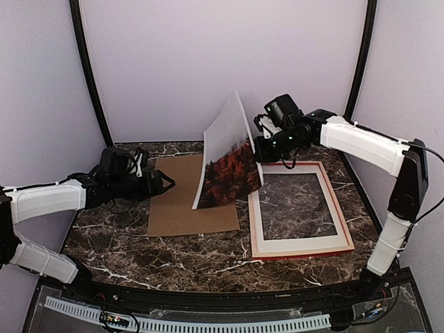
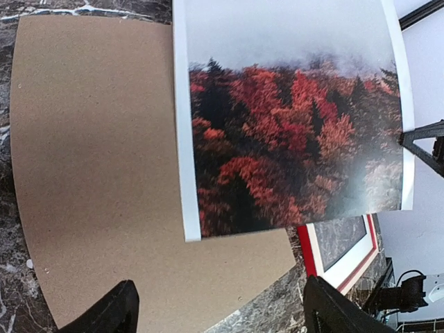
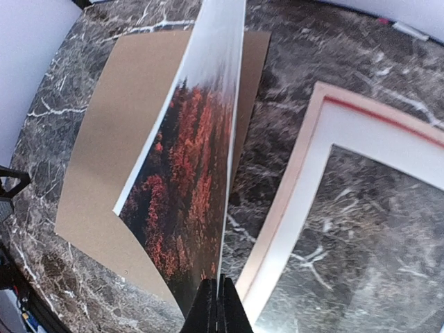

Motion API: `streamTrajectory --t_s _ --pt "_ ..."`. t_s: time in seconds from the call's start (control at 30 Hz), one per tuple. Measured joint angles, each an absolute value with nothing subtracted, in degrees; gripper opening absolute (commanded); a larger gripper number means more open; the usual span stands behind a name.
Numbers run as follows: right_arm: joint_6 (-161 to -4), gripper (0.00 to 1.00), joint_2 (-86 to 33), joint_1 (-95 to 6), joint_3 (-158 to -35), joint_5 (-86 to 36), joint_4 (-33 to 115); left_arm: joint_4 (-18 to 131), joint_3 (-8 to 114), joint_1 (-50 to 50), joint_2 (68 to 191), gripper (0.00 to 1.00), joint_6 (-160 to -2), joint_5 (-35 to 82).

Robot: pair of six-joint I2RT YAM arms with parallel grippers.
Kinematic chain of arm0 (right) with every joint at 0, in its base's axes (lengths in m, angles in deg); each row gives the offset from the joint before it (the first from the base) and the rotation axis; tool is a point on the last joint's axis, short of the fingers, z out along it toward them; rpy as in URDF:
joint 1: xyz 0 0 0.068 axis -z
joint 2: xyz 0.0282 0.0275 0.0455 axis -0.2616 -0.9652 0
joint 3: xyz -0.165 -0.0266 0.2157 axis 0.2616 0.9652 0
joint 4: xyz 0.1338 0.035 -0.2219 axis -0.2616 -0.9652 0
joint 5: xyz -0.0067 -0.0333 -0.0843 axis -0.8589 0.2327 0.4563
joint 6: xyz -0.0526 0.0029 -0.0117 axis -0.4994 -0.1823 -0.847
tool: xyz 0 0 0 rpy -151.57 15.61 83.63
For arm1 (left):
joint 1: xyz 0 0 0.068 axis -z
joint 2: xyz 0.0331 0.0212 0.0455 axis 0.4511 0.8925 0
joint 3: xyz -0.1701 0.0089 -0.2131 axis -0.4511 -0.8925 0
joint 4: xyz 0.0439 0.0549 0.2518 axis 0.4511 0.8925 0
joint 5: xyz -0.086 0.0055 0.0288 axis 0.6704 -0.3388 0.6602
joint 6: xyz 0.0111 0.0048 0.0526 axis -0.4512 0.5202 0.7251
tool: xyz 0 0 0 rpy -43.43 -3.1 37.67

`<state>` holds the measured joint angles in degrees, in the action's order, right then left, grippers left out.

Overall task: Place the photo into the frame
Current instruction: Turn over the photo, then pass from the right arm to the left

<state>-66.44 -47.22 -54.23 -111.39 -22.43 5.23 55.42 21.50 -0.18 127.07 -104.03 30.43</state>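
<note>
Photo (image 1: 225, 163): print of orange-red trees under grey mist, white margin. It is held on edge and bowed, leaning over the right part of the backing board (image 1: 177, 208), just left of the frame (image 1: 302, 245) and outside it. Whether its lower corner touches the board cannot be told.

Frame: nearest item, lying flat on the right of the marble table (image 1: 139, 250), pale face up with red showing along its near and right edges. Its opening holds only the view of bare marble beneath. In the right wrist view its pale border (image 3: 312, 187) runs beside the print (image 3: 187, 187), apart from it.

Backing board: plain brown sheet, flat on the table at centre-left, just beside the frame. The left wrist view shows the board (image 2: 97, 159) spreading under and behind the print (image 2: 291, 132).

Left gripper (image 1: 166, 182): raised above the board's left edge, fingers spread wide, nothing between them (image 2: 222, 316).

Right gripper (image 1: 262, 147): farthest back, raised above the frame's far left corner, fingers pinched together on the photo's right edge (image 3: 218, 305).
</note>
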Motion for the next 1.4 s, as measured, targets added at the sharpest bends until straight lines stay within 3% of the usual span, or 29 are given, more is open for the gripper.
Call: streamTrajectory --t_s 0.27,0.57,0.97,1.4 --pt "-69.2 0.0 -46.4 -60.5 -130.1 0.4 -12.2 55.5 22.2 2.2 125.8 0.85 -105.7 30.1" --pt "-69.5 0.0 -60.2 -73.6 -149.1 15.6 -23.9 55.9 23.3 4.9 124.9 0.84 -107.5 29.0" --pt "-70.6 0.0 -67.5 -76.1 -137.4 -5.3 -11.2 53.3 19.7 5.4 112.6 0.85 -112.2 23.0" --pt "-65.3 0.0 -71.4 -76.1 -130.9 -20.3 4.0 53.7 18.4 5.4 118.3 0.85 -116.2 19.8"
